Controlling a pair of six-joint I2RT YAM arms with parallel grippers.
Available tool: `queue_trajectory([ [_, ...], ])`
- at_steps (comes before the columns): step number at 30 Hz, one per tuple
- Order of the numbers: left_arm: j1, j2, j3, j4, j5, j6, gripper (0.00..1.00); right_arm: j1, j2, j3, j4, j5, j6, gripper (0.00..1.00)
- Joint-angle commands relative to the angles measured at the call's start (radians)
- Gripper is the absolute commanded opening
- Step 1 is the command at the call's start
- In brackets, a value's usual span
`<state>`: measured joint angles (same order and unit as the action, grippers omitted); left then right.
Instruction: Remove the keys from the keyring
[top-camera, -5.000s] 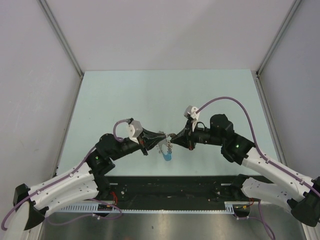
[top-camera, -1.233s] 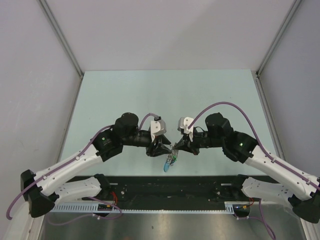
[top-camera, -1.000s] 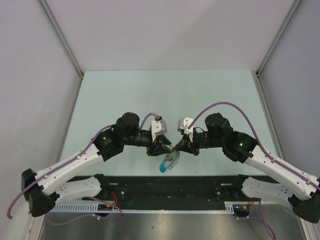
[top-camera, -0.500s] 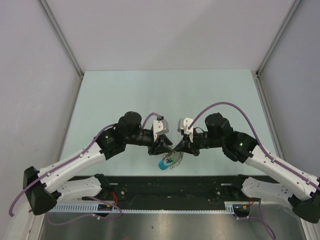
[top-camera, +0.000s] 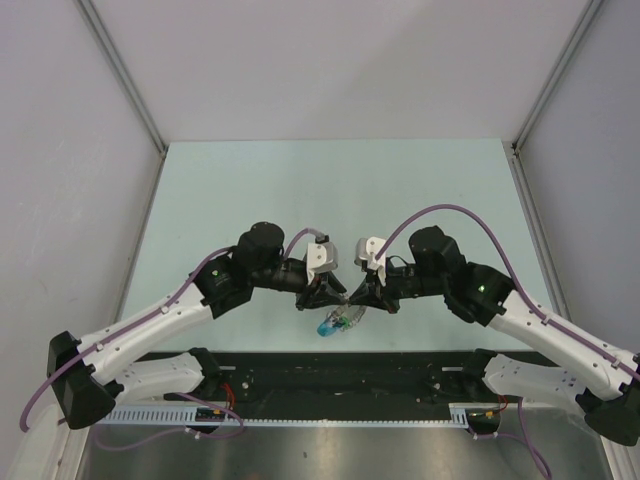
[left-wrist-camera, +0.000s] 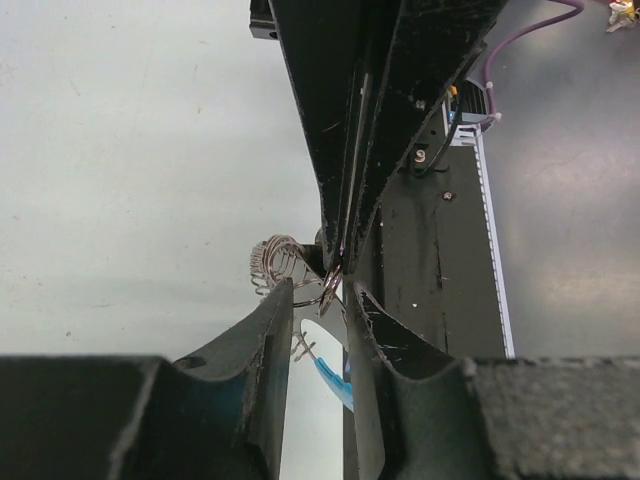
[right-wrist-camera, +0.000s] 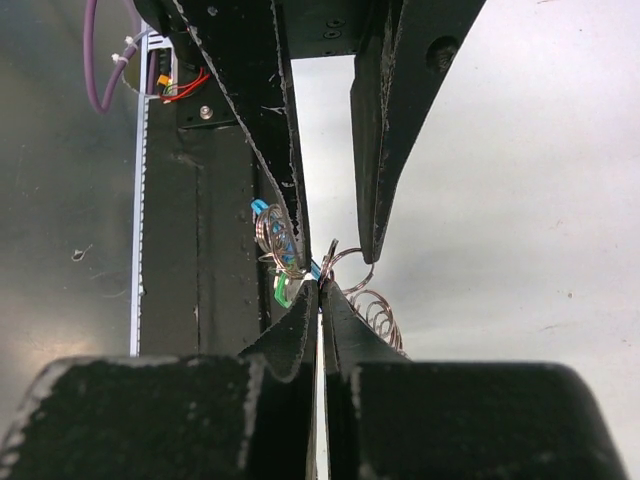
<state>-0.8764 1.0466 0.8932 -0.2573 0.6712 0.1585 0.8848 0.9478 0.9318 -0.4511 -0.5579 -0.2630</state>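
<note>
Keyring (left-wrist-camera: 330, 289) in closed right tool (right-wrist-camera: 320, 290), between parted fingers (left-wrist-camera: 268, 325) of left tool (left-wrist-camera: 318, 298)

We see a pale mint-green surface (top-camera: 330, 190) set between pale grey walls (top-camera: 320, 60). The left arm (top-camera: 140, 330) and the right arm (top-camera: 550, 340) are white with black joints, and purple cables (top-camera: 440, 208) loop along them. The left fingers (left-wrist-camera: 262, 350) and right fingers (right-wrist-camera: 292, 335) are matt black with fine pale scratches. The keys (top-camera: 345, 320) are silvery. The plastic piece (left-wrist-camera: 330, 373) among them is bright blue, with a small green bit (right-wrist-camera: 283, 292) beside it. The keyring (left-wrist-camera: 331, 287) is thin silvery wire. At the near edge we make out a black base plate (top-camera: 340, 375), a dull grey metal strip (top-camera: 340, 450) and red wires (right-wrist-camera: 185, 85).
</note>
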Motion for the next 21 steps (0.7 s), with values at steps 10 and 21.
queue_trajectory([
  [10,-0.001,0.021,0.033,-0.003,0.087,0.059,0.29,0.006,-0.009,0.059,0.075,-0.027,-0.002,0.0],
  [21,-0.001,0.029,0.036,-0.014,0.087,0.067,0.03,0.006,-0.004,0.058,0.075,-0.027,-0.005,0.0],
])
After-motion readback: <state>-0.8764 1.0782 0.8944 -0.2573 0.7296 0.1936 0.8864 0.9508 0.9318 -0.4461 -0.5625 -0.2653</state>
